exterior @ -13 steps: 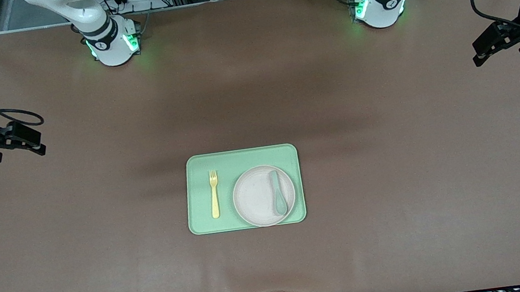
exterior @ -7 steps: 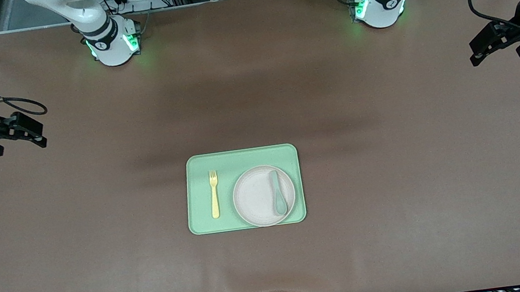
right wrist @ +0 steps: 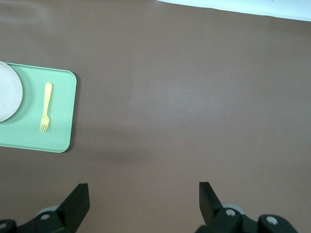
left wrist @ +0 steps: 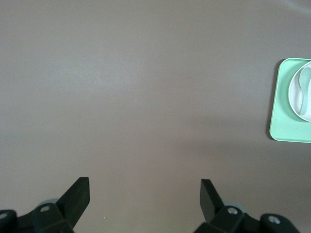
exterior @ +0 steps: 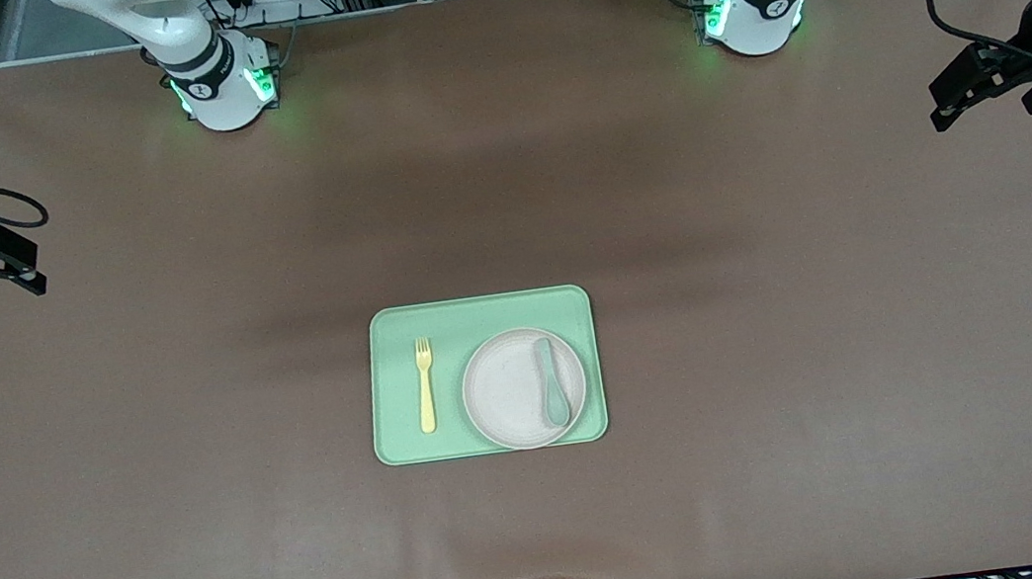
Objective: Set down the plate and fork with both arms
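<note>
Left arm: extended from its base out to its own end of the table.
Left gripper [exterior: 945, 101]: held in the air, fingers [left wrist: 77, 196] spread wide, nothing gripped.
Right arm: extended toward its own end.
Right gripper [exterior: 25, 269]: held in the air, fingers [right wrist: 77, 201] parted, nothing held.

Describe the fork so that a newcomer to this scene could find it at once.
Find the green tray in the middle of the brown table. On it, beside the round plate, lies the fork: pale yellow with tines, unlike the grey-green spoon on the plate.
</note>
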